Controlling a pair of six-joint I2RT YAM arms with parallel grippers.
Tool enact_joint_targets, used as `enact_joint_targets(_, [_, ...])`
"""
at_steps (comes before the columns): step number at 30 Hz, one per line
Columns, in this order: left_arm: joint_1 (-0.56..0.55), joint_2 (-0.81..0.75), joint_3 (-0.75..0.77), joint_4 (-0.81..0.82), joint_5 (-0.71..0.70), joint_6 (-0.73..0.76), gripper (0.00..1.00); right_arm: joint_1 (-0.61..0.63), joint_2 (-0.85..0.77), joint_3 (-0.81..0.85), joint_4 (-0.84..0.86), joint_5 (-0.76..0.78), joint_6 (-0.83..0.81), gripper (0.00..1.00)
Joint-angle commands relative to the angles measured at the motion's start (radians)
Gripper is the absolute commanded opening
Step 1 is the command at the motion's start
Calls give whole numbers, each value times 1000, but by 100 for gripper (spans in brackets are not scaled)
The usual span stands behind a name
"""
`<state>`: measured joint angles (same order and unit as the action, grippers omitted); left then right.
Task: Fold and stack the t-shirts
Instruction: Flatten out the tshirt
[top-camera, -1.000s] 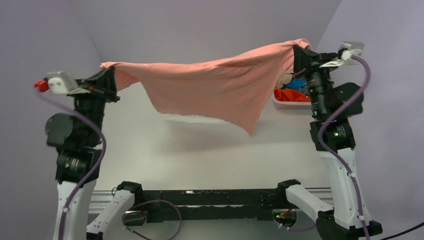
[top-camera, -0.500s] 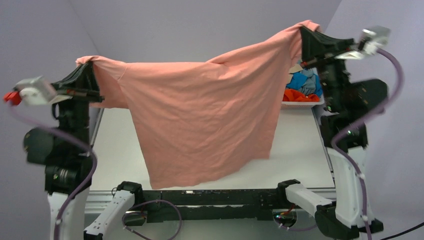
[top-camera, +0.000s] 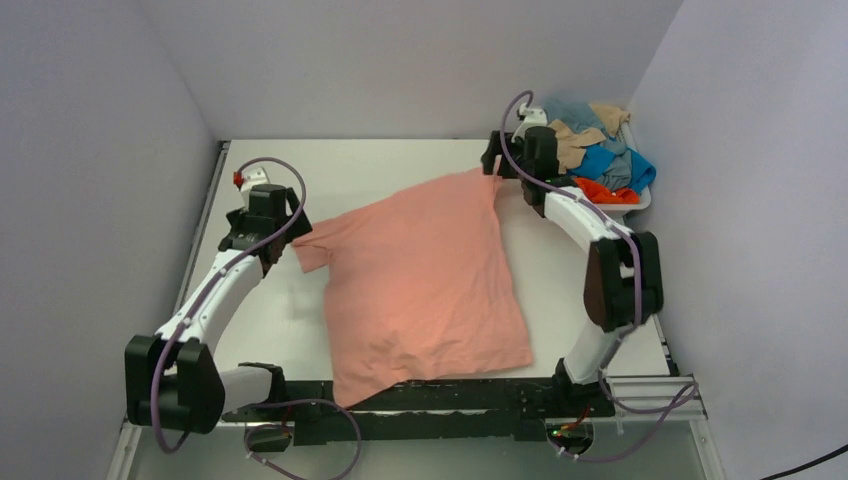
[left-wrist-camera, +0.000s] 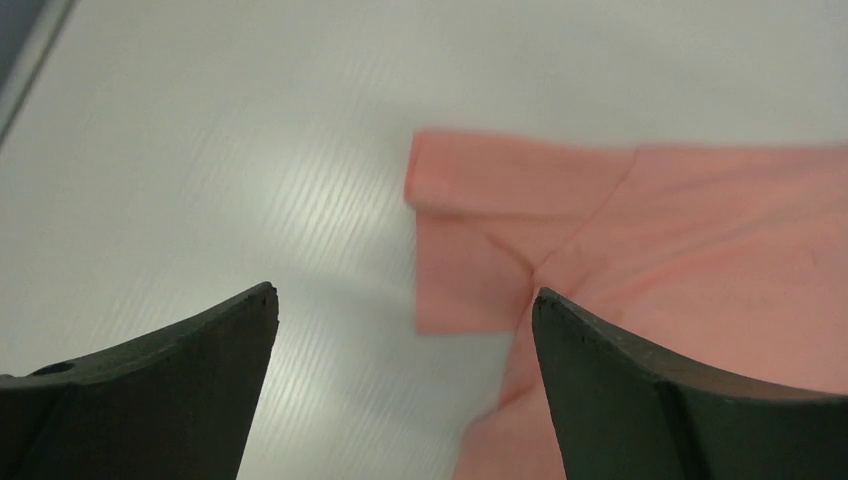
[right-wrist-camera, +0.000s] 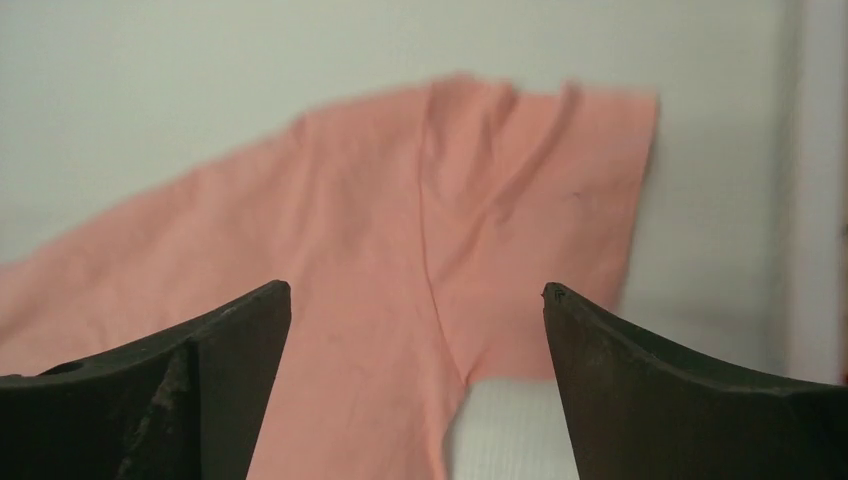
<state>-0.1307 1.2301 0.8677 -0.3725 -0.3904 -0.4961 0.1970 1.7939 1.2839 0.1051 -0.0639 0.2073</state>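
The white table carries a pink shirt spread flat at its middle, lying skewed. Its hem reaches the near edge, one sleeve points left and the other points far right. The two arms bend in from the near corners, one to each sleeve. A white basket sits at the far right corner, heaped with blue, orange, tan and grey-blue shirts. The left gripper hangs over the table beside the left sleeve with its fingers spread wide, holding nothing. The right gripper hangs above the far-right sleeve, equally wide and empty, with the cloth lying loose below it.
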Motion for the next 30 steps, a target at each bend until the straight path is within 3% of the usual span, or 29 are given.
enact_joint_targets(1, [4,49,84,17,82,-79,99,0,56,127,-30,10,7,100])
enact_joint_targets(8, [3,233,281,83,280,0,99,27,-69,86,-243,36,44,100])
enact_joint_targets(12, [3,431,441,86,429,22,99,92,-219,-111,-374,-76,146,100])
enact_joint_targets(18, [2,658,579,48,635,20,99,214,-353,-340,-506,-74,264,100])
enact_joint_targets(24, [2,685,434,57,649,1,99,241,-303,-443,-415,-107,370,100])
enact_joint_targets(30, [2,574,185,134,646,-73,99,236,-48,-274,-445,13,353,100])
